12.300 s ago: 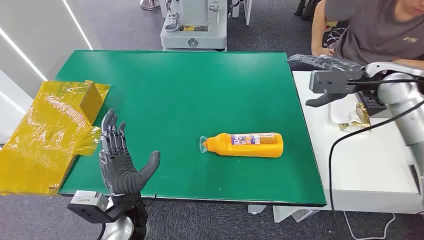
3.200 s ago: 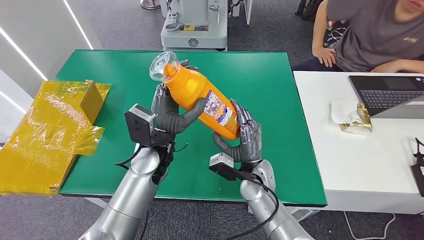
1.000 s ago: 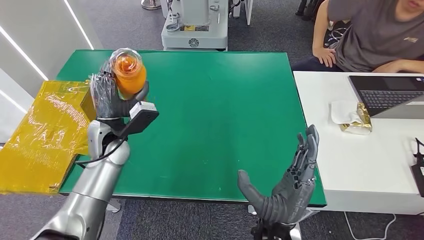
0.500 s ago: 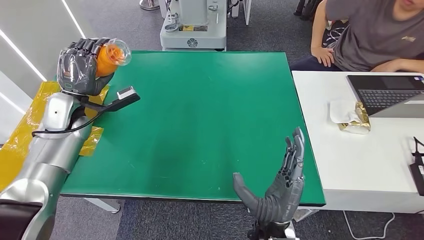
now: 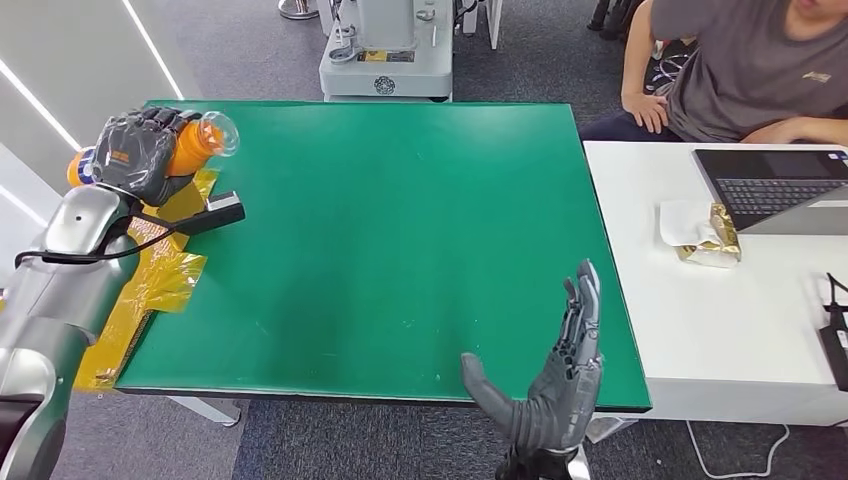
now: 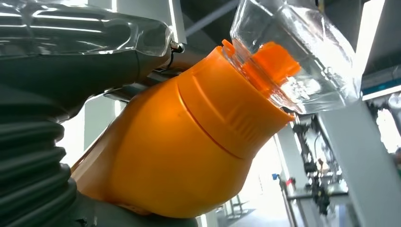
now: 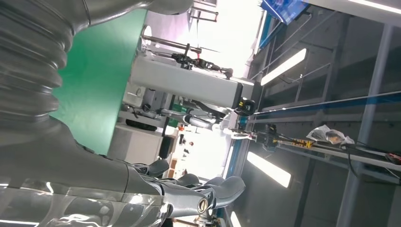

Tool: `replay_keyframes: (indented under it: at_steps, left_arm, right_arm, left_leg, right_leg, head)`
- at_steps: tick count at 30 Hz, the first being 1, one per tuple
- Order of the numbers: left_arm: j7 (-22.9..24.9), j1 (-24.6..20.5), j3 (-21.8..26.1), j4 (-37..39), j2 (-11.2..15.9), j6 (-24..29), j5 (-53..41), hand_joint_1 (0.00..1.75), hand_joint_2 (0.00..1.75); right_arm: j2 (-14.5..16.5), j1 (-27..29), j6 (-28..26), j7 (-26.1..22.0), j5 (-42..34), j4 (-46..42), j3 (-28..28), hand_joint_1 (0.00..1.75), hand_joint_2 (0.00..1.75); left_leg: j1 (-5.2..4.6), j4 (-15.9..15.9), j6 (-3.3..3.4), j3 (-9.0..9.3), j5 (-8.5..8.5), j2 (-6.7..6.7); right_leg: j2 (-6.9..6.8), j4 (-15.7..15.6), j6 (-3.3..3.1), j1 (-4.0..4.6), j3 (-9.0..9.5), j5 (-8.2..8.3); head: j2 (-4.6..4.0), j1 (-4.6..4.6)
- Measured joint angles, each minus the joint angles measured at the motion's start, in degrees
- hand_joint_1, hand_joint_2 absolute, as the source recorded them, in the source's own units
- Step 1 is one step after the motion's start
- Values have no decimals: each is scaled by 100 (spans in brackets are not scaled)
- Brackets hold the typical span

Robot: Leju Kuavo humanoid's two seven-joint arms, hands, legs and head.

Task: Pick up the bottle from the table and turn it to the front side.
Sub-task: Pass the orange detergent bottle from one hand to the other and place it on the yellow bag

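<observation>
The orange bottle (image 5: 193, 143) with a clear cap is gripped by my left hand (image 5: 137, 153), raised over the far left edge of the green table (image 5: 400, 230). The bottle lies roughly level, its cap toward the table's middle and its base sticking out past the hand on the left. In the left wrist view the orange bottle (image 6: 189, 142) and its clear cap (image 6: 302, 52) sit close against the hand (image 6: 56, 94). My right hand (image 5: 555, 390) stands open at the table's near edge, fingers up, holding nothing; its fingers (image 7: 198, 189) are spread.
Yellow crinkled wrapping (image 5: 160, 260) lies at the table's left edge under my left arm. A white desk (image 5: 730, 310) to the right carries a laptop (image 5: 775, 190) and a wrapped snack (image 5: 705, 240). A person (image 5: 740, 70) sits at the far right. A grey machine (image 5: 385, 60) stands behind the table.
My left hand has carried the bottle further left and slightly down, tipping it toward level. The right hand stays at the near edge.
</observation>
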Motion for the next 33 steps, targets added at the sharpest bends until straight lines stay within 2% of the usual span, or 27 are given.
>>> replay_keyframes:
  at_steps: [8,17,25,33]
  left_arm:
    - [470,179,-196,538,40,-52,-435,175,175]
    - [658,603,-336,844,141,55,-578,175,175]
    - [904,960,-354,967,343,456,-687,175,175]
    - [1049,1182,-379,1000,364,671,-909,175,175]
  right_arm:
    - [-32,57,0,0,43,-4,46,0,175]
    - [-48,60,0,0,35,-2,72,0,175]
    - [-92,50,0,0,-125,1,145,0,175]
    - [-119,18,0,0,-142,31,220,0,175]
  left_leg:
    - [0,-1,-2,0,-2,0]
    - [1,-1,-3,0,-2,2]
    - [2,-2,-3,-1,-2,0]
    - [1,-2,-3,-2,-2,0]
  right_leg:
    - [0,0,0,0,0,-1]
    - [2,0,-2,0,-1,-2]
    - [0,0,-7,1,-2,-5]
    - [-1,-1,-7,0,-2,-5]
  head:
    - [0,1]
    - [0,2]
    - [0,1]
    - [0,2]
